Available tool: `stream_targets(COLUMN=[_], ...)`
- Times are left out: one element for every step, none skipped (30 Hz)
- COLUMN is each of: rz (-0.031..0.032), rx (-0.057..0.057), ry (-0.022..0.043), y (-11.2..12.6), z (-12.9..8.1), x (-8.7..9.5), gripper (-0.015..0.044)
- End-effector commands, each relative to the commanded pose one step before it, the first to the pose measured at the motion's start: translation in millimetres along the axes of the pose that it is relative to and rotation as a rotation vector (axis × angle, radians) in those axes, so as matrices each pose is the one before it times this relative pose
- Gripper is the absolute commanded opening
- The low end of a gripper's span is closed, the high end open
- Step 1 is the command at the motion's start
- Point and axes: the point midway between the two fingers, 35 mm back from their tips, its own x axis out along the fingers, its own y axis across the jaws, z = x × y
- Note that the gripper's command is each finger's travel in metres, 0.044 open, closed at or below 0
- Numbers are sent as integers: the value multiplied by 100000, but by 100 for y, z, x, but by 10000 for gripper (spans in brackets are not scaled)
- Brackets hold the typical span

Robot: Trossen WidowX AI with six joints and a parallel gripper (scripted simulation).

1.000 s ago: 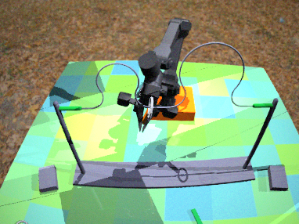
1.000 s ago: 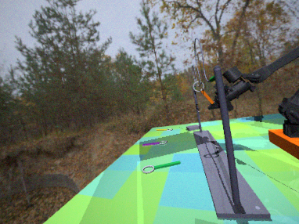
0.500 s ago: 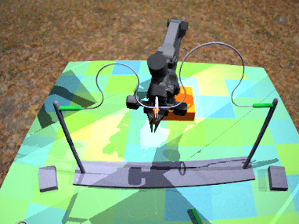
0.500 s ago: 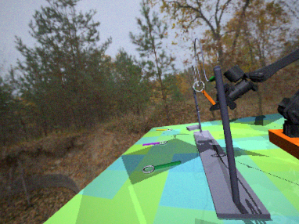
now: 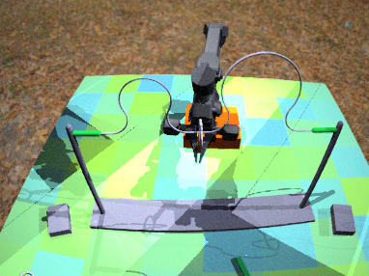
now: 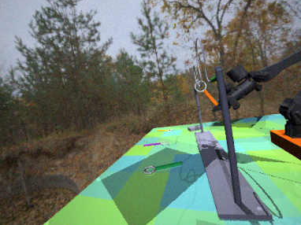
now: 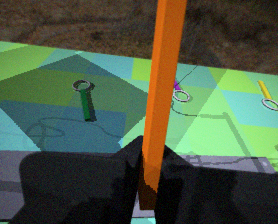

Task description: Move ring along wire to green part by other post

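Note:
The ring (image 5: 201,123) (image 6: 200,91) is around the grey wire (image 5: 265,53) at its low middle stretch, between the two arches. It shows nearly edge-on in the top view; whether it touches the wire cannot be told. The orange handle (image 6: 210,97) (image 7: 165,75) slants down from the ring to my gripper (image 5: 198,158) (image 6: 217,106) (image 7: 146,141), which is shut on it below the wire. The green parts (image 5: 87,133) (image 5: 325,129) lie at the wire's ends beside the left post (image 5: 87,171) and the right post (image 5: 321,166).
A grey base strip (image 5: 145,222) joins the posts. Grey blocks (image 5: 59,221) (image 5: 343,219) stand beyond its ends. Loose rings with a green handle (image 6: 169,166) (image 7: 86,105), a purple handle (image 6: 151,144) and a yellow handle (image 7: 264,90) lie on the table.

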Motion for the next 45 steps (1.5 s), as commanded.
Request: stream_targets(rz=[384, 223, 276, 318, 343, 354, 358, 425, 487, 522, 536, 539, 610, 681, 721, 734, 738, 807, 878, 913, 922, 923, 980, 1033, 1057, 1063, 1063, 1101, 1134, 1149, 1152, 1153, 1174, 1191, 1176, 1159, 1172, 1173, 1184, 1163, 848, 882, 1043, 987, 843], rx=[1426, 386, 478, 552, 596, 616, 623, 741, 847, 908, 933, 940, 1064, 1188, 1257, 1281, 1288, 1410, 1533, 1594, 1610, 1613, 1713, 1804, 1847, 1857, 1860, 1926, 1985, 2012, 2018, 2020, 2057, 2088, 2060, 2031, 2054, 2057, 2077, 2040, 1486, 1547, 1829, 1731, 1478], ry=[-10, 38, 50, 59, 64, 67, 68, 83, 96, 104, 107, 108, 124, 139, 148, 151, 152, 168, 182, 190, 193, 194, 207, 218, 223, 225, 225, 234, 241, 245, 246, 247, 252, 255, 252, 249, 252, 252, 255, 250, 182, 191, 222, 210, 180], y=[471, 150, 159, 171, 178, 181, 181, 192, 209, 219, 222, 221, 233, 252, 263, 266, 266, 279, 297, 306, 308, 307, 318, 332, 338, 339, 338, 346, 354, 358, 358, 358, 362, 367, 361, 356, 360, 359, 362, 356, 260, 270, 319, 301, 257], z=[0, -2, -2, -3, -3, -4, -5, -5, -5, -6, -7, -8, -5, -4, -5, -6, -6, -2, 0, 0, -1, -2, 2, 4, 3, 2, 1, 5, 6, 5, 4, 2, 6, 7, 6, 4, 3, 6, 7, 6, 0, 2, 3, 3, 3], x=[-94, -18, -19, -20, -21, -21, -20, -22, -23, -24, -24, -24, -27, -29, -30, -30, -30, -34, -37, -39, -38, -38, -42, -44, -45, -44, -44, -47, -48, -48, -48, -47, -50, -51, -49, -48, -48, -49, -50, -49, -34, -36, -42, -40, -35], gripper=[-150, -150, -150, -150, -150, -150, -150, -150, -150, -150, -150, -150, -150, -150, -150, -150, -150, -150, -150, -150, -150, -150, -150, -150, -150, -150, -150, -150, -150, -150, -150, -150, -150, -150, -150, -150, -150, -150, -150, -150, -150, -150, -150, -150, -150])
